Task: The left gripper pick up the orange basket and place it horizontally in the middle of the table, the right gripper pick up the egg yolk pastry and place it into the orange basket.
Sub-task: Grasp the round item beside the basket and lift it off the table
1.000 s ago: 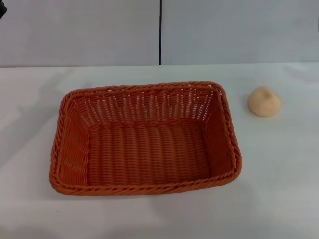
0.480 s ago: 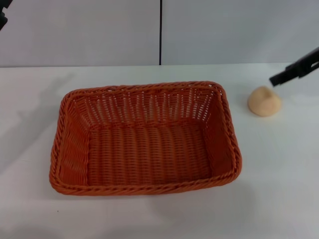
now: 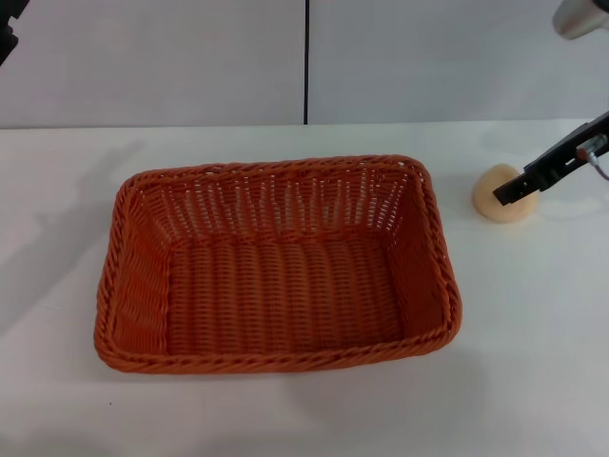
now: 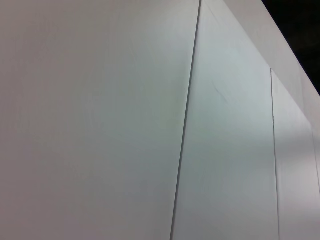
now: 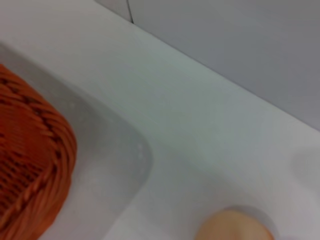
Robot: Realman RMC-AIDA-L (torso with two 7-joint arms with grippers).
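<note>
You cannot tell how wide the right gripper (image 3: 508,190) fingers stand; their black tip overlaps the egg yolk pastry (image 3: 502,193) at the right of the head view. Centre over the dome, close gently, lift clear of the surface (image 3: 533,362). The orange basket (image 3: 276,267) sits mid-frame, lengthwise across. The left gripper (image 3: 8,24) waits upper left.

The right end effector (image 3: 509,190) reaches in from the 3 o'clock edge of the head view, its dark slender claw slanting down toward 8 o'clock, a thin wire trailing behind. The left end effector (image 3: 8,24) shows only as a dark sliver at the 10 o'clock corner, parked high.
</note>
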